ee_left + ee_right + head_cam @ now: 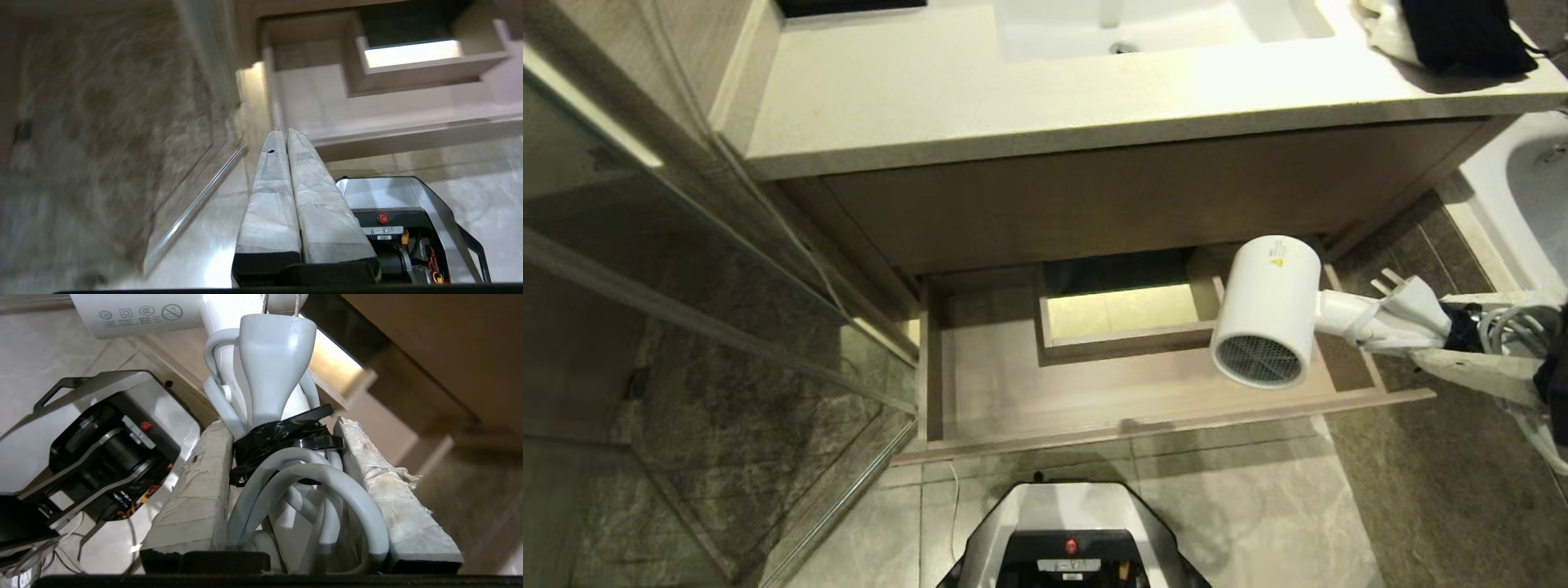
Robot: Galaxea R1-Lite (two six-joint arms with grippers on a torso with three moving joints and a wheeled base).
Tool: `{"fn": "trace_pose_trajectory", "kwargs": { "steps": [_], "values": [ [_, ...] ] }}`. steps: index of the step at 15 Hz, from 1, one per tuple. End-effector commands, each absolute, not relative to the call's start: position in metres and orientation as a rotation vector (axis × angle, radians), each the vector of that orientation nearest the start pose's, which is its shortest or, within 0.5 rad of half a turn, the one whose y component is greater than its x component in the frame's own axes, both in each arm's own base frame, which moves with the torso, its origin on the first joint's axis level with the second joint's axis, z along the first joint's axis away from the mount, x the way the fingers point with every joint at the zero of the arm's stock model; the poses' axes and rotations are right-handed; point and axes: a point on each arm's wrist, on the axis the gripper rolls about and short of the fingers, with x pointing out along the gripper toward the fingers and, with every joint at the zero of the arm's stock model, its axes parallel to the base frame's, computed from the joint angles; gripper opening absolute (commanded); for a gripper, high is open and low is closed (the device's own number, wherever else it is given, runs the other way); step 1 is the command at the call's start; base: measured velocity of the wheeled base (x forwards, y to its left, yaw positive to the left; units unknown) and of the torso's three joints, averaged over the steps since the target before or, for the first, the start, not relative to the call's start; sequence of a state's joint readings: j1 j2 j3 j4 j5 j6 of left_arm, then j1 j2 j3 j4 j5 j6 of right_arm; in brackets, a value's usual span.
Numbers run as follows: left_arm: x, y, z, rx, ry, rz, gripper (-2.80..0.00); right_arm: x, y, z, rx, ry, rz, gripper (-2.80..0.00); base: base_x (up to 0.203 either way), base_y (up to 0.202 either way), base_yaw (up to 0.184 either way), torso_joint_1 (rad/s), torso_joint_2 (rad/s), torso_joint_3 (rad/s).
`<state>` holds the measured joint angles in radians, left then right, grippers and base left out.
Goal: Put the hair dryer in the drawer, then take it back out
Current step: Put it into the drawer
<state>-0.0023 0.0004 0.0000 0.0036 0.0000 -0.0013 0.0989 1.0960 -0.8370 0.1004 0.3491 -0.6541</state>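
Observation:
The white hair dryer hangs in the air over the right end of the open drawer, its grey mesh grille facing me. My right gripper comes in from the right edge, shut on the dryer's handle and bundled cord. In the right wrist view the padded fingers clamp the white cord loops and black strap, with the plug and barrel beyond. The drawer shows nothing lying on its floor. My left gripper is shut on nothing, low beside the robot base, and it is out of the head view.
A boxed cut-out rises at the drawer's middle back. Above is the vanity counter with a sink, and a black pouch on white cloth. A glass shower panel stands left, a bathtub right, the robot base below.

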Motion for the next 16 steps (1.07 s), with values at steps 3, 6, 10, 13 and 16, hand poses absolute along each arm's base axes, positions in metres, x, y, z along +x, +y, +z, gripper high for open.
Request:
{"fn": "trace_pose_trajectory", "kwargs": {
  "steps": [3, 6, 10, 13, 16],
  "values": [
    [-0.0227, 0.0000, 0.0747, -0.002, 0.005, -0.002, -2.80, 0.1418, 0.0211, 0.2606, -0.597, 0.191, 0.537, -2.80, 0.001, -0.009, 0.173, -0.124, 0.23, 0.101],
    [-0.0227, 0.0000, 0.0749, -0.002, 0.004, -0.002, -2.80, 0.1422, 0.0209, 0.2608, -0.595, 0.193, 0.537, -2.80, 0.001, -0.002, 0.110, -0.008, 0.02, 0.009],
    [-0.0227, 0.0000, 0.0747, -0.002, 0.005, -0.002, -2.80, 0.1407, 0.0205, 0.2605, -0.597, 0.191, 0.533, -2.80, 0.000, 0.000, 0.000, 0.000, 0.00, 0.000],
    [-0.0227, 0.0000, 0.0747, -0.002, 0.005, -0.002, -2.80, 0.1405, 0.0205, 0.2602, -0.597, 0.193, 0.534, -2.80, 0.000, 0.000, 0.000, 0.000, 0.00, 0.000],
    [-0.0227, 0.0000, 0.0747, -0.002, 0.005, -0.002, -2.80, 0.1379, 0.0198, 0.2573, -0.595, 0.201, 0.532, -2.80, 0.000, 0.000, 0.000, 0.000, 0.00, 0.000]
  ]
}}
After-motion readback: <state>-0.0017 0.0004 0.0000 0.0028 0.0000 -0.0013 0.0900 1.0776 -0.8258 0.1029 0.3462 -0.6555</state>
